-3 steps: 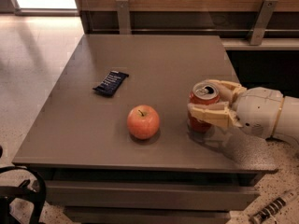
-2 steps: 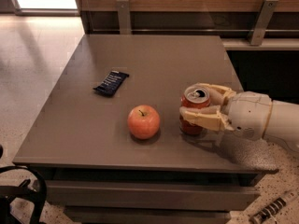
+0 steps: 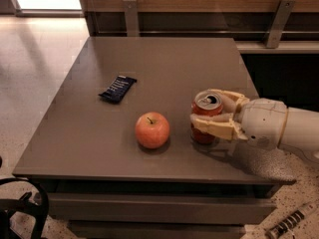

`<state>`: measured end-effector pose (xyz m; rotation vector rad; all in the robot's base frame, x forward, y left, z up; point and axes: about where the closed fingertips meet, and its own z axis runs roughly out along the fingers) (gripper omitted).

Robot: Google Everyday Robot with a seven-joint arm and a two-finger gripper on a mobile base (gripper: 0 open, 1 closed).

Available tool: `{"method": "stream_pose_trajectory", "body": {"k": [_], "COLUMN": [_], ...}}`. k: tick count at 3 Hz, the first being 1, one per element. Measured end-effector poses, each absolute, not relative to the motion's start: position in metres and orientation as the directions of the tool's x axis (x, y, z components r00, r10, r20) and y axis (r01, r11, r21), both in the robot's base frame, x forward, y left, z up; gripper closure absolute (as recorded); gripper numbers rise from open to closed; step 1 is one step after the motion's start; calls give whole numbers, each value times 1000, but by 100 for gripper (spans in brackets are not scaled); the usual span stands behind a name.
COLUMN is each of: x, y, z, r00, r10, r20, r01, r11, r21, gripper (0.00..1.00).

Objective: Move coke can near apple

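Now opening around the coke can (image 3: 207,102), our gripper (image 3: 203,106) has carried it leftward to the apple's (image 3: 152,130) three o'clock, just beside it, so we judge only finishing the release remains.

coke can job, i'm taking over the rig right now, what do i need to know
End effector: comes in from the right of the camera view, its two pale fingers opening around the red cylindrical coke can.
Can: upright at the front right of the grey tabletop, just right of the round reddish-orange apple. There is a small gap and they are not touching. Its base rests on the tabletop.
Flat dark blue wrapped bar: back left of the apple, apart from both.
Done: can grasped and close beside the apple.
Left: probably finish the release and back away without tipping it.
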<state>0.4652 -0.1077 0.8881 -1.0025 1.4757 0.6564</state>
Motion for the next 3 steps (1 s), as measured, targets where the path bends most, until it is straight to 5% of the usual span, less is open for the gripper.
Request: {"method": "stream_pose_trajectory", "body": {"k": [2,3], "x": [465,465], "y": [-102,-102], "z": [889,889], "r00": [48,48], "r10": [-217,-217], "r20": [-975,-975], "r01": [-873,-873], "r11": [465,465], "r21": [-146,-146], "gripper": [0,0]}}
